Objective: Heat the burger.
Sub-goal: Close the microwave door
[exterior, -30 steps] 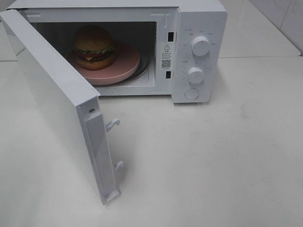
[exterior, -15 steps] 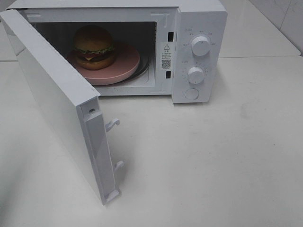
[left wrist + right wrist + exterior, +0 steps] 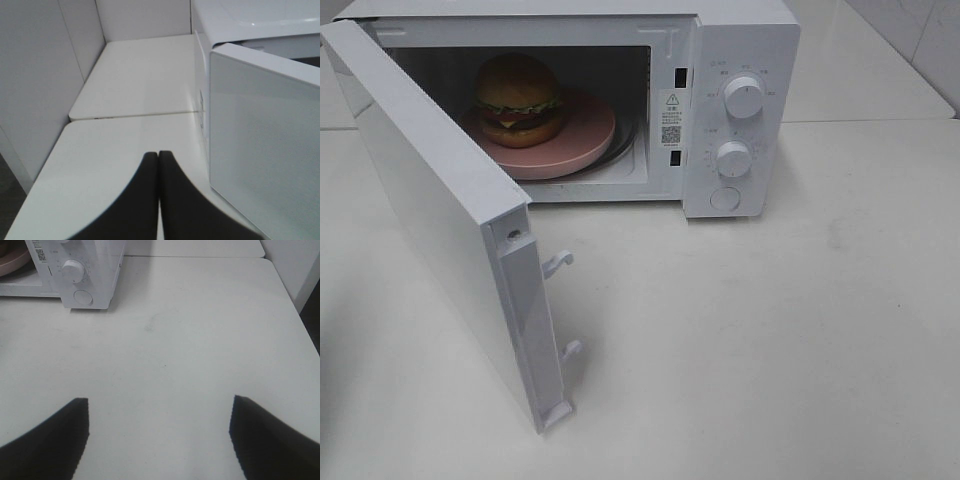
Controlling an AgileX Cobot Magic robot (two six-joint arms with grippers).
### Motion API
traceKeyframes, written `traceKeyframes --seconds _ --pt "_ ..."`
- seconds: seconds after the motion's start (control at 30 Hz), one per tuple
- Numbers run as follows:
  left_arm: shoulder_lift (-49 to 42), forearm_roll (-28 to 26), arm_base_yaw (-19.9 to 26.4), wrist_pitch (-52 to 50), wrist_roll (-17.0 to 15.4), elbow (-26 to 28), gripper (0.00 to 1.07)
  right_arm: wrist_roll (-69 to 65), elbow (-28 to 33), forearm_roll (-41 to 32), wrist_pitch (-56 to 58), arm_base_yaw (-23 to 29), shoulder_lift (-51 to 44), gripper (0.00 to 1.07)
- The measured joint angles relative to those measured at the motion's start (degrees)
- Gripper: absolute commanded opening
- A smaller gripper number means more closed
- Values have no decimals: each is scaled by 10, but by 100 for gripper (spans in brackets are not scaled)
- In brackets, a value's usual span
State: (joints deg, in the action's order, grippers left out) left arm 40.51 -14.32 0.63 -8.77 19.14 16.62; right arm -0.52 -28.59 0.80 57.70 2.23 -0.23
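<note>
The burger (image 3: 517, 95) looks soft, squashable, best handled by the plate (image 3: 590, 135) rim; left end effector (image 3: 158, 157) clenched empty, right end effector (image 3: 159, 401) released.

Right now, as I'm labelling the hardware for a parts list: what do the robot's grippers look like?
The left gripper has plain matte black fingers with curved, tapering outer edges. The right gripper has the same black, wedge-shaped fingers. No cables, markings or arm bodies show.
</note>
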Motion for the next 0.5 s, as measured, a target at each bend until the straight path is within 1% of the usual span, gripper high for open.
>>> traceKeyframes --seconds 0.03,0.07,0.1,0.13,0.17,0.2,0.23,0.27,0.3,0.33,0.37,0.4,0.43,0.47,0.5 --pt "0 0 0 0 0 0 0 0 0 0 0 0 0 75" --pt "19 0 0 -54 -2 -17 0 0 0 0 0 0 0 75" --pt "30 2 0 -83 -7 -25 0 0 0 0 0 0 0 75" --pt "30 2 0 -83 -7 -25 0 0 0 0 0 0 0 75" --pt "53 16 0 -130 -28 -38 0 0 0 0 0 0 0 75" --pt "83 46 0 -174 -60 -49 0 0 0 0 0 0 0 75" --pt "83 46 0 -174 -60 -49 0 0 0 0 0 0 0 75" --pt "95 69 0 -190 -81 -52 0 0 0 0 0 0 0 75" --pt "95 69 0 -190 -81 -52 0 0 0 0 0 0 0 75" --pt "128 118 0 -212 -123 -53 0 0 0 0 0 0 0 75" --pt "144 146 0 -223 -147 -53 0 0 0 0 0 0 0 75" --pt "144 146 0 -223 -147 -53 0 0 0 0 0 0 0 75" --pt "173 198 0 -238 -191 -53 0 0 0 0 0 0 0 75" --pt "187 223 0 -246 -216 -53 0 0 0 0 0 0 0 75" --pt "187 223 0 -246 -216 -53 0 0 0 0 0 0 0 75"
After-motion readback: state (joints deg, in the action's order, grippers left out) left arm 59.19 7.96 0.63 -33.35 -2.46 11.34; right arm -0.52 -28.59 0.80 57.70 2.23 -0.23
